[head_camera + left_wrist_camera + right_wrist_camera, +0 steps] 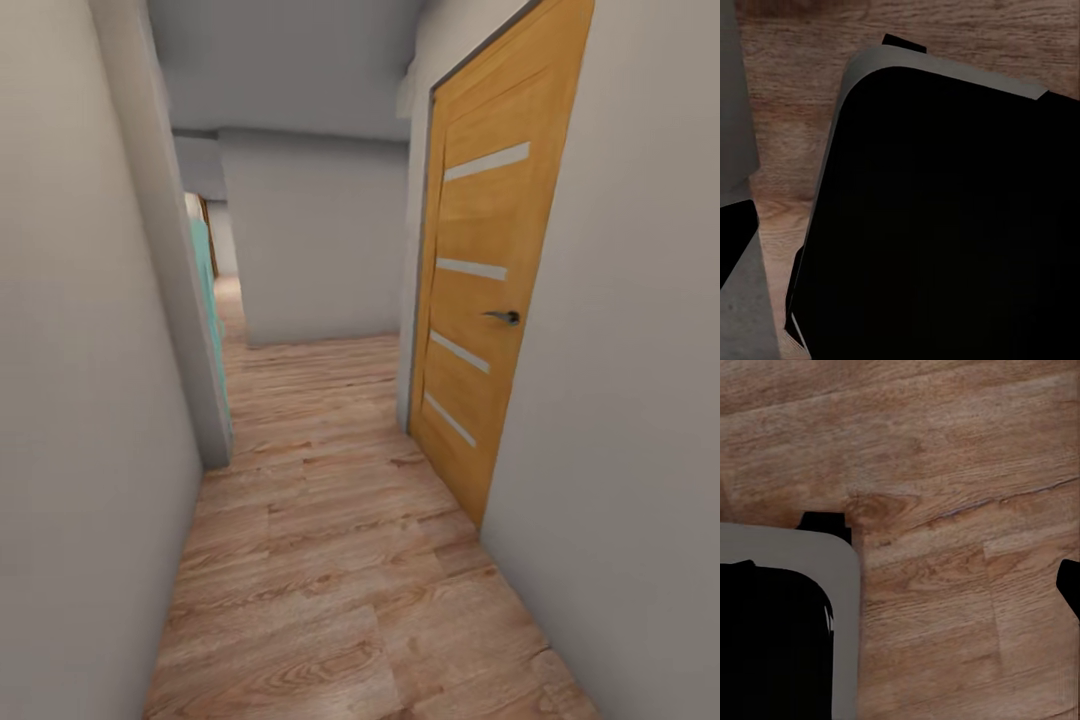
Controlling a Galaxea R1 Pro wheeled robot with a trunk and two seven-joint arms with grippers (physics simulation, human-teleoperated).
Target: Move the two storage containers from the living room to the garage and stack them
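No containers in sight; I steer down the hallway, wooden door on my right, finger state indiscernible.

The wooden door is cut off at the top by the picture's edge. A thin teal strip peeks out past the left wall corner — the rest hides behind the wall, so I cannot tell what it is. The far passage is too small to make out. In the left wrist view a big black shape covers most of the wood floor — it runs off the edges.
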